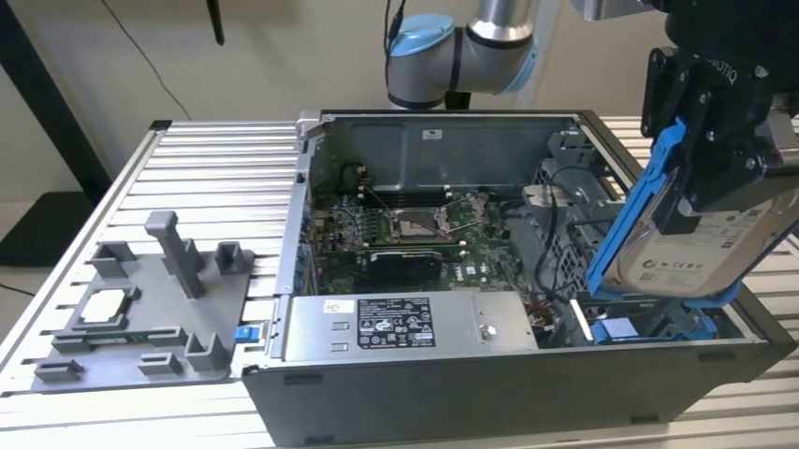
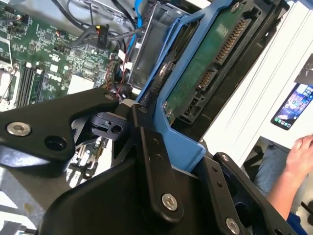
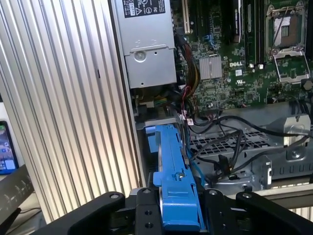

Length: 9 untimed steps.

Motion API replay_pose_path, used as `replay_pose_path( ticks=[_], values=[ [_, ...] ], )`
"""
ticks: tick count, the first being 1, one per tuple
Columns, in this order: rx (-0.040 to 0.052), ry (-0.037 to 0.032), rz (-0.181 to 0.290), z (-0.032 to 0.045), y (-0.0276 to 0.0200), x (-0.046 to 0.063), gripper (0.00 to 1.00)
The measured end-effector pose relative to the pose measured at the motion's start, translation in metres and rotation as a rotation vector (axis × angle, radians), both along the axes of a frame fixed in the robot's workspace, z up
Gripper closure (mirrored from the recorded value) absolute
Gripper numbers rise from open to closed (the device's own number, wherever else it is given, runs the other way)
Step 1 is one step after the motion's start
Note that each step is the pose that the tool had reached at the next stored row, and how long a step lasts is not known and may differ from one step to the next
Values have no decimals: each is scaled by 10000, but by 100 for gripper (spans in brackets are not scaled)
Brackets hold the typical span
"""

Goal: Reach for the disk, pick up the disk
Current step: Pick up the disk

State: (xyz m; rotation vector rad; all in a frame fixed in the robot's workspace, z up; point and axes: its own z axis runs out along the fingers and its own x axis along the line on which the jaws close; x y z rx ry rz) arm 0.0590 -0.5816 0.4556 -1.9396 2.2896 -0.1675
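Gripper (image 1: 699,201) clamped on disk (image 1: 699,248), held tilted above open computer case (image 1: 500,393) (exterior view's right). Blue rail (image 3: 173,196) sits between fingers (image 2: 156,166). Lift looks nearly clear; keep grip square, watch cables (image 3: 220,147).

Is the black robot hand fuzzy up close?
In both wrist views the hand sits nearest the lens, yet it looks sharp; its screws and holes are clear. In the exterior view the hand holding the disk is dark against the bright wall.
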Motion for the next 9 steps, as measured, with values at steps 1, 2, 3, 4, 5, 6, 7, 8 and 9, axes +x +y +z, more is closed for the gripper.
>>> replay_pose_path(
  ticks=[1,2,3,4,5,6,7,8,9],
  values=[
    [2,-1,11,-9,11,0,100],
    [1,0,34,-19,25,0,100],
    [2,-1,66,-33,39,1,100],
    [3,-1,95,-47,53,1,100],
    [2,0,118,-57,64,2,100],
    [2,-1,140,-69,72,7,100],
    [4,-1,162,-86,80,12,100],
    [2,0,192,-106,88,18,100],
    [4,-1,221,-124,92,28,100]
  ],
)
